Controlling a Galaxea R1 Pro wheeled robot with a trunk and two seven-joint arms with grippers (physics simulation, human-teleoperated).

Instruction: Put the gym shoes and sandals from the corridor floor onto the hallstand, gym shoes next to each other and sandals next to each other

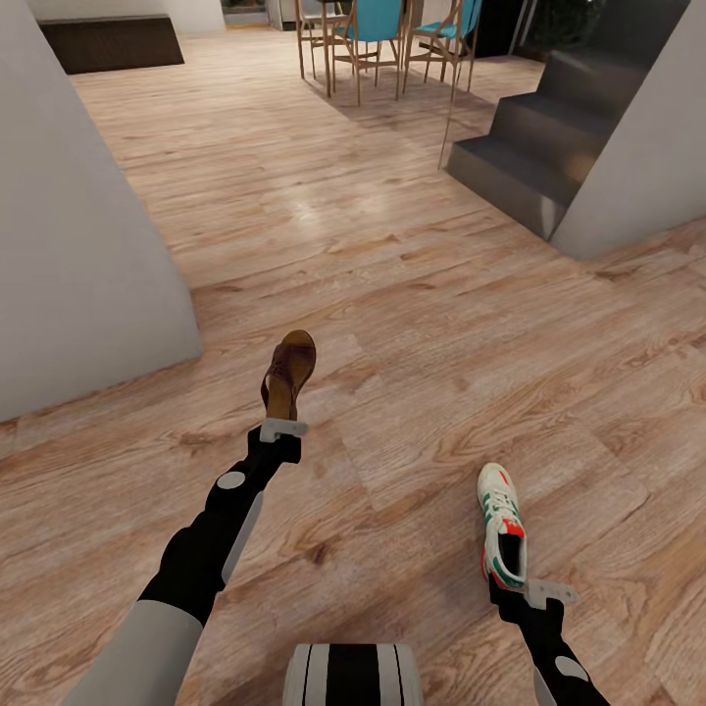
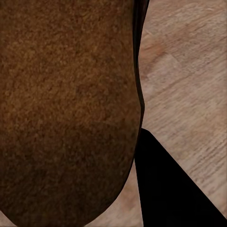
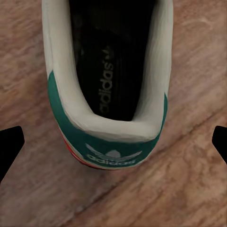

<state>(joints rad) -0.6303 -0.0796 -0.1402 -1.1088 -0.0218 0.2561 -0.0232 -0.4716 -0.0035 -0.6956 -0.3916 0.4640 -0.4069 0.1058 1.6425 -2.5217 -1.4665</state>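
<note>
Above the floor point(image 1: 412, 294), a sandal point(image 1: 287, 378) is held flat by the left pincer point(image 1: 281, 428), closed on its heel end, and a shoe point(image 1: 502, 525) is carried at the right pincer point(image 1: 534, 591), toe pointing away from the robot. In the right wrist view the two dark fingertips point(image 3: 10, 144) stand well apart on either side of the heel point(image 3: 111, 142), so whether that pincer is clamped on the shoe cannot be told.

The sandal is judged light, thin and somewhat flexible; a hold across the sole near the heel is apt to let the free end droop. The shoe is judged light, with a padded, yielding collar and a stiffer heel counter, which is the firmer place to be taken.

The left wrist view is largely blocked by the brown sole point(image 2: 66, 113), so the contact is hidden. The right pincer's contact is hidden behind the shoe in the head view.
</note>
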